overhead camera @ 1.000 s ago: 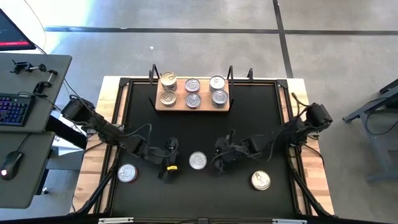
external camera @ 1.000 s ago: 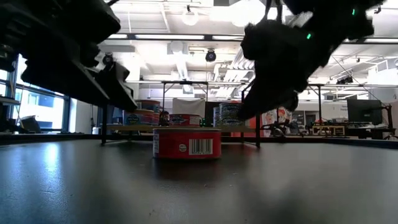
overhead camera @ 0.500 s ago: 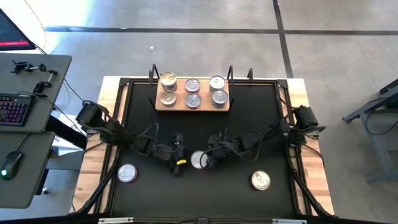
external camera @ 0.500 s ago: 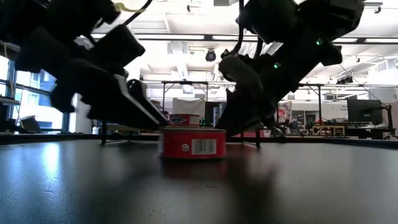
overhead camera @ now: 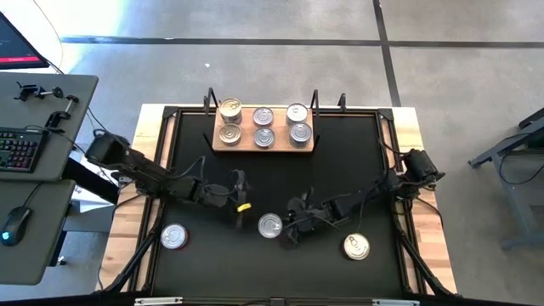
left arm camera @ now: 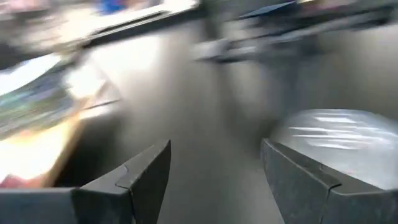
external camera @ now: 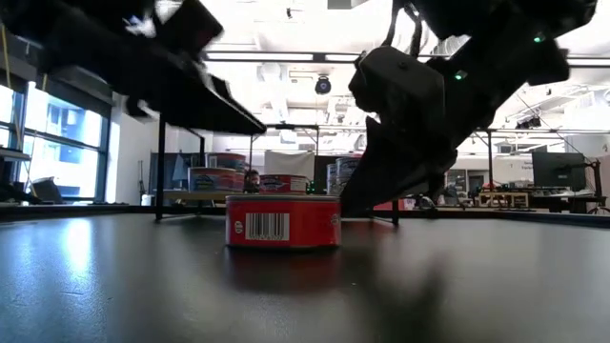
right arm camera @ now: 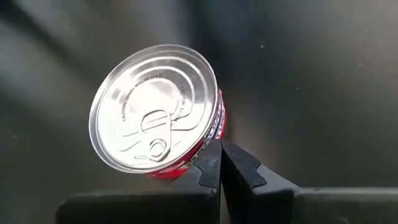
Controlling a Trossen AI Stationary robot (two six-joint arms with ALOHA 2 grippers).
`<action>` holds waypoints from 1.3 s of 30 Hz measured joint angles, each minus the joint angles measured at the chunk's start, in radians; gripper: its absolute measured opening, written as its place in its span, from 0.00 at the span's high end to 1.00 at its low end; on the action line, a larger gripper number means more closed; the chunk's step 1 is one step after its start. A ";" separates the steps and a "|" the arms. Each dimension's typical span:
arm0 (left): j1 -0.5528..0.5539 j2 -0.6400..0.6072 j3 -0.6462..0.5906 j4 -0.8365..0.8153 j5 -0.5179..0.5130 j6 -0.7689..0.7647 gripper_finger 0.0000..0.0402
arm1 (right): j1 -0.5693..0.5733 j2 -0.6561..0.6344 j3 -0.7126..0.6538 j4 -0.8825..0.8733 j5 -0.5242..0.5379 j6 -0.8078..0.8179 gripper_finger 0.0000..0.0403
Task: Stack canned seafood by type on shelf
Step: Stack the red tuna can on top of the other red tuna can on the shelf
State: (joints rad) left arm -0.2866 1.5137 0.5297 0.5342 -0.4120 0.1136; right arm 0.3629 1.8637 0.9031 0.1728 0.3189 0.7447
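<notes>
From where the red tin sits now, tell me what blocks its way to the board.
Nothing visible. Bare black mat lies between the red tin and the board. The left end effector hangs open off to one side; the right end effector, shut, sits beside the tin.

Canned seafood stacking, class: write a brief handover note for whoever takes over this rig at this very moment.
Left gripper: open, empty, raised above the mat beside the middle tin.
Right gripper: shut, holding nothing, fingertips against the side of the red-labelled middle tin.
Shelf: tins on top in two rows of three, some stacked two high, at the mat's far edge.
Loose on the mat: the middle tin, a left tin, a right tin.
Done: more than six tins shelved.
Left: three tins to shelve by type.
</notes>
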 joint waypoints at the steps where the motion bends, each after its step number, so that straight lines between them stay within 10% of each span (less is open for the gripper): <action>1: -0.007 -0.020 0.000 -0.020 0.095 0.003 0.40 | 0.007 0.000 0.000 0.000 0.021 0.003 1.00; 5: -0.011 -0.053 0.000 -0.078 0.516 -0.077 0.41 | 0.014 0.000 0.000 0.001 0.038 -0.009 1.00; 8: -0.011 -0.032 0.000 -0.049 0.621 -0.124 0.41 | 0.000 0.003 0.000 0.002 0.040 -0.014 1.00; 25: 0.076 0.278 0.050 0.151 0.464 -0.081 0.41 | -0.048 0.004 0.000 0.009 0.008 -0.093 1.00; 33: 0.141 0.142 0.047 -0.037 0.169 -0.033 0.41 | -0.005 0.004 -0.001 -0.087 -0.072 -0.090 1.00; 39: 0.115 0.009 0.047 -0.143 0.189 -0.031 0.41 | 0.011 0.004 -0.001 -0.036 0.074 -0.092 1.00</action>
State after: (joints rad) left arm -0.1716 1.5229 0.5766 0.3914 -0.2226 0.0830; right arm 0.3740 1.8679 0.9024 0.1363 0.3924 0.6528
